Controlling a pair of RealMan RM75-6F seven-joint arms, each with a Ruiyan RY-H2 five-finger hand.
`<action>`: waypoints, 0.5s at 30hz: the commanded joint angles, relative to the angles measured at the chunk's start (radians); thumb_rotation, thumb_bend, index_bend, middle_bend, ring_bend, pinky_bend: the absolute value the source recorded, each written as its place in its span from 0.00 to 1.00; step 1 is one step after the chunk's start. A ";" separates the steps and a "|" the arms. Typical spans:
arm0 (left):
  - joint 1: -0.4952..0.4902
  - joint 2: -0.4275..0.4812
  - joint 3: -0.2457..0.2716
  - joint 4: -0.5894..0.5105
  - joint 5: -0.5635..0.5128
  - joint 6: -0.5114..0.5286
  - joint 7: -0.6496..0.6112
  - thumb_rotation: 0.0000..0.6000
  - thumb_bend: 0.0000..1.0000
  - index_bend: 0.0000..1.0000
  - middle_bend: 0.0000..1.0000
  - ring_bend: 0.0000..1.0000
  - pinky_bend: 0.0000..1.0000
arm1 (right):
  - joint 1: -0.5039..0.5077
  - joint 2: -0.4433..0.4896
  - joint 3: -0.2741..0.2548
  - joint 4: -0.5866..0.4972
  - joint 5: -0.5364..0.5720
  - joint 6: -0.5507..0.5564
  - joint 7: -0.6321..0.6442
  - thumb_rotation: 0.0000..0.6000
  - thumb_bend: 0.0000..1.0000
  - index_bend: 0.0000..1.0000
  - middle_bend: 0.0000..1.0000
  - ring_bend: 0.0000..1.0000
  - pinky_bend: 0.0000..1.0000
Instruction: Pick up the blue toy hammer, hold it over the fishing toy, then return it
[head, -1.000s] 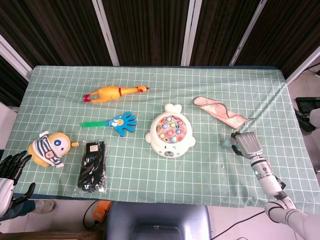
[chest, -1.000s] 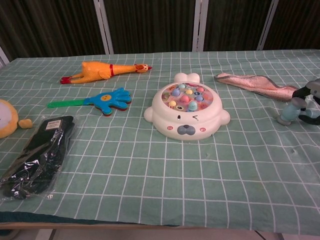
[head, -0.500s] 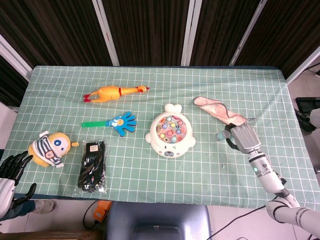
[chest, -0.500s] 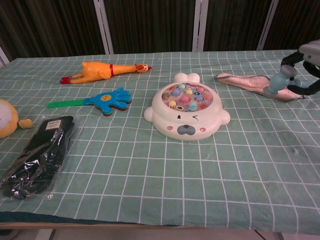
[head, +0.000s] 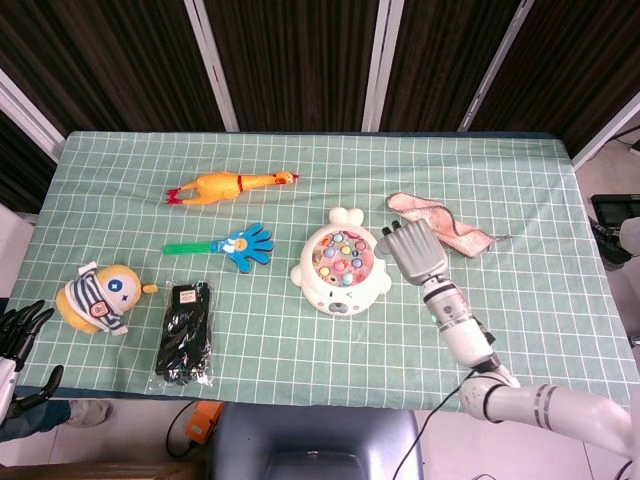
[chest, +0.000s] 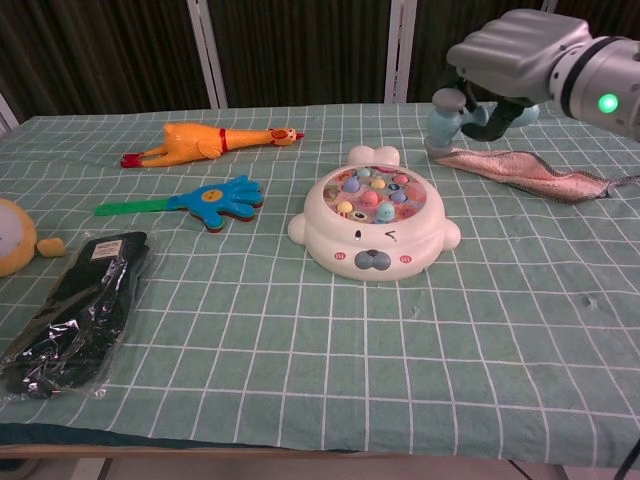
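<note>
Above checked cloth (chest: 330, 340), pale-blue hammer (chest: 447, 118)

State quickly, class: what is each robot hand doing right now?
Left hand: holds nothing, fingers apart, at the table's left edge.
Right hand: grips the blue toy hammer, raised beside the fishing toy.

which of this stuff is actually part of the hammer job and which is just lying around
In the job:
blue toy hammer, held by the right hand
fishing toy

Lying about:
rubber chicken
blue hand clapper
pink cloth
black gloves
orange plush toy
</note>
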 joint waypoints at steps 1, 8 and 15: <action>0.000 0.002 0.000 0.002 0.000 0.001 -0.005 1.00 0.41 0.00 0.00 0.00 0.00 | 0.104 -0.100 0.014 0.020 0.135 0.011 -0.126 1.00 0.55 1.00 0.73 0.87 1.00; -0.002 0.002 -0.001 0.004 -0.001 -0.002 -0.008 1.00 0.41 0.00 0.00 0.00 0.00 | 0.141 -0.132 -0.027 0.042 0.166 0.020 -0.147 1.00 0.55 1.00 0.73 0.87 1.00; -0.001 0.002 0.001 0.002 0.004 0.001 -0.006 1.00 0.41 0.00 0.00 0.00 0.00 | 0.152 -0.120 -0.054 0.021 0.176 0.035 -0.131 1.00 0.55 1.00 0.73 0.87 1.00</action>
